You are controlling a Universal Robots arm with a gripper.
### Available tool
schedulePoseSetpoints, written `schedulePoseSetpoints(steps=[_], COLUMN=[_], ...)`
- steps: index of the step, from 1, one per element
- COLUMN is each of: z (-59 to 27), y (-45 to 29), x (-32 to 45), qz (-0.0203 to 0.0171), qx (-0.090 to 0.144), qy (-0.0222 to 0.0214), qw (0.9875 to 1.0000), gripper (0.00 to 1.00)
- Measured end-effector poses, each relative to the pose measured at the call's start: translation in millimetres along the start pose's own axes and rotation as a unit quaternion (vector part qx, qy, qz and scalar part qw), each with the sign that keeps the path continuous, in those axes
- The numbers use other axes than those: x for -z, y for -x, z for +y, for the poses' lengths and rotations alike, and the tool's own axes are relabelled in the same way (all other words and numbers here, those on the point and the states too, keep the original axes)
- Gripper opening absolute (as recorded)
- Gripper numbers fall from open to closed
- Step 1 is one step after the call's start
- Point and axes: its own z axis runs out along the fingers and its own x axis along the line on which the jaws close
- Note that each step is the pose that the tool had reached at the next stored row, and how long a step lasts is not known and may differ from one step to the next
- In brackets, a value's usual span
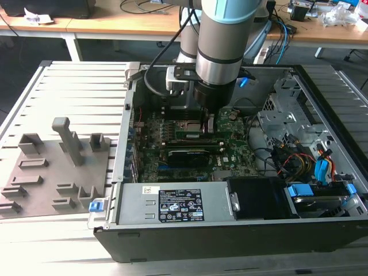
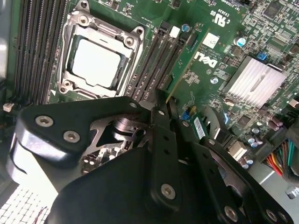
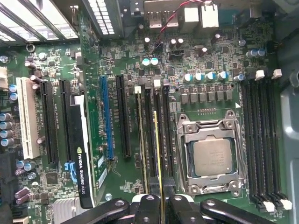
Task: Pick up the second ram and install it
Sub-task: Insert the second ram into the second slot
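second ram [image 3: 158, 154] clamped edge-on in tool [image 3: 161, 201], over motherboard slots [image 3: 154, 130]

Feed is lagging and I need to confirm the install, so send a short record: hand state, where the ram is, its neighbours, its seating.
hand state: hand shut on the second ram
ram position: standing on edge, in line with the memory slots beside the processor socket
far side: graphics card in an expansion slot, apart from the stick
seating: cannot tell whether it is pressed fully into a slot
setting: arm reaching down into the open computer case
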Motion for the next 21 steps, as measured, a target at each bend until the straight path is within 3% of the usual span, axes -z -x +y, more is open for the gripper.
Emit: schedulePoseSetpoints(steps=[3,6,7,9,21], z=[2.3,13.4,15.2,18.5,21.2], y=[-0.5,-1.5,-0.4,0.4,4.5], x=[-4.6,-7.4,-12.8,-15.9,-25.0], qz=[-0.0007,-0.0014,-0.0014,-0.0018,-0.0023], qx=[0.000,0.000,0.000,0.000,0.002], qy=[0.0001,0.0001,0.0001,0.0002,0.0003], qw=[1.0000,1.0000,1.0000,1.0000,1.0000], gripper=[0.14,0.14,0.14,0.14,0.14])
